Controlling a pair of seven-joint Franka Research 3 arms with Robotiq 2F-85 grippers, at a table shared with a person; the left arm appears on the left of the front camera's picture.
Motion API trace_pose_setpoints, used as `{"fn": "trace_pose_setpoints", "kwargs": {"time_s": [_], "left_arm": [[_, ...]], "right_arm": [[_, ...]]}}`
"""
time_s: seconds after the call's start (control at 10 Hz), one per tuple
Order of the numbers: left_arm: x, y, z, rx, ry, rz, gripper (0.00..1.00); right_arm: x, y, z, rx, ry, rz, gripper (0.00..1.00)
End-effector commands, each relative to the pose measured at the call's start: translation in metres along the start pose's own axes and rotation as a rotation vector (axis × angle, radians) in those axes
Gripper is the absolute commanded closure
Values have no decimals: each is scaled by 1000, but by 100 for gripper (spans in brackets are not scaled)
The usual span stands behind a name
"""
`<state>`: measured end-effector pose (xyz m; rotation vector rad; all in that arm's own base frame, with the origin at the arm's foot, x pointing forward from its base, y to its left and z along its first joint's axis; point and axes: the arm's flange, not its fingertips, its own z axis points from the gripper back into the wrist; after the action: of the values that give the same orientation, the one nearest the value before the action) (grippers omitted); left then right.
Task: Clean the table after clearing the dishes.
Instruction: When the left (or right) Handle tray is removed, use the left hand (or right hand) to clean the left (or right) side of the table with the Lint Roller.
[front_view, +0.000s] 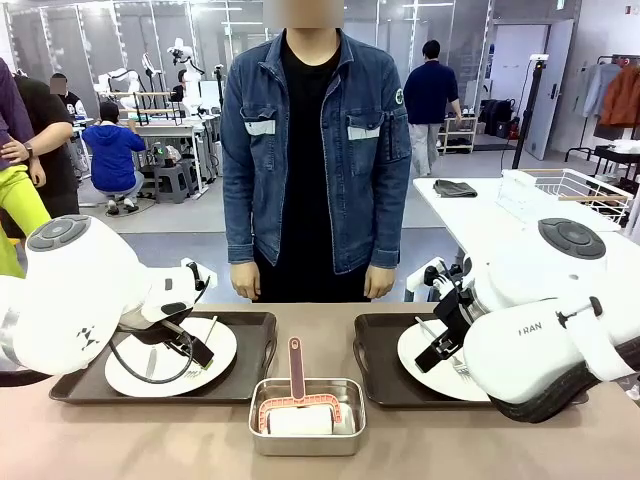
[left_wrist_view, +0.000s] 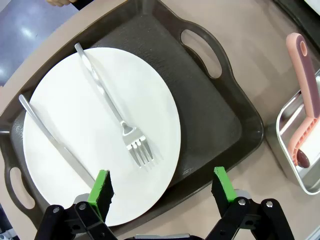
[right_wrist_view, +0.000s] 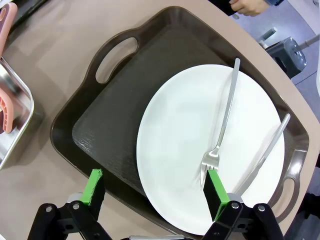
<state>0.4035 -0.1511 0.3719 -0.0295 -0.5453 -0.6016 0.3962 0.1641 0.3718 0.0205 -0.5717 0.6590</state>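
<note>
a small steel pan (front_view: 307, 447) sits in the middle of the surface (front_view: 150, 440), right by the near edge. a white roller (front_view: 300, 421) with a pink handle (front_view: 296, 362) lies in it. the handle points at the far edge, between two dark trays.

a bit farther in, toward the left edge, lies the left tray (front_view: 250, 350). the left plate (left_wrist_view: 125, 80) rests on it. a fork (left_wrist_view: 117, 112) and a knife (left_wrist_view: 52, 140) lie on that plate, a little apart. the left arm (front_view: 70, 290) hangs over it. the left jaws are wide open and hold nothing. one green pad (left_wrist_view: 102, 187) is over the plate's rim. the other pad (left_wrist_view: 222, 185) is over the tray's dark edge.

toward the right edge lies the right tray (front_view: 375, 360) with the right plate (right_wrist_view: 180, 140), which also has a fork (right_wrist_view: 222, 120) and a knife (right_wrist_view: 265, 152) on it. the right arm (front_view: 550, 340) hangs over it. the right jaws are wide open too, with nothing in them. one pad (right_wrist_view: 216, 192) is over the plate, just beside the fork's prongs. the other pad (right_wrist_view: 94, 187) is over the tray's dark edge.

at the far edge stands a person (front_view: 315, 150) in a blue jacket, hands down.
</note>
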Motion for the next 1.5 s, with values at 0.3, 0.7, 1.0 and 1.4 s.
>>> {"fn": "trace_pose_setpoints", "kwargs": {"time_s": [0.3, 0.7, 1.0, 1.4], "left_arm": [[0, 0, 0, 0, 0, 1, 0], [0, 0, 0, 0, 0, 0, 0], [19, 22, 26, -149, 73, -5, 0], [17, 71, 47, -679, 130, 121, 0]], "right_arm": [[0, 1, 0, 1, 0, 0, 0], [0, 0, 0, 0, 0, 0, 0], [21, -42, 21, 165, -14, -37, 0], [25, -87, 37, 542, -65, -184, 0]]}}
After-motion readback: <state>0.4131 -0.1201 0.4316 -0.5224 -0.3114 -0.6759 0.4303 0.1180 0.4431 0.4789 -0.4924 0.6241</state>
